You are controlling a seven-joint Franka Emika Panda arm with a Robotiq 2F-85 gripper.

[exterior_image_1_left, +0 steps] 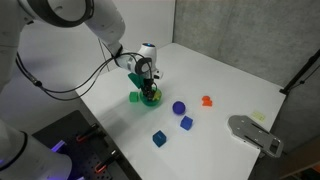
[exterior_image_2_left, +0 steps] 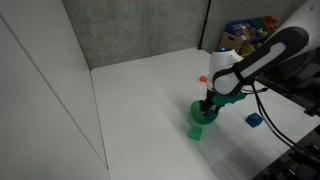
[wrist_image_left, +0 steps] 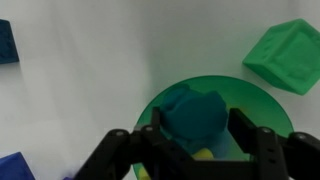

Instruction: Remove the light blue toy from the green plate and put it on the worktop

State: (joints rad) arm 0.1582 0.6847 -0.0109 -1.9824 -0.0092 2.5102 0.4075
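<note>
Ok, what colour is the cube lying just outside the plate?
The cube is green, much like the plate; the wrist view shows it best.

Illumination is diffuse and even, and no source is in frame. The white surface (exterior_image_1_left: pixel 235 75) reads bright in both exterior views (exterior_image_2_left: pixel 150 95), with no glare noted. Shadow under the arm is faint and soft-edged. Areas off the surface fall dark. Both exterior views are coarse, and small items lack crisp edges.

In the wrist view the surface (wrist_image_left: pixel 90 80) renders duller, grey-white. The gripper (wrist_image_left: pixel 195 150) and light blue toy (wrist_image_left: pixel 195 112) are blurred by closeness. The green cube (wrist_image_left: pixel 288 55) is slightly sharper.
</note>
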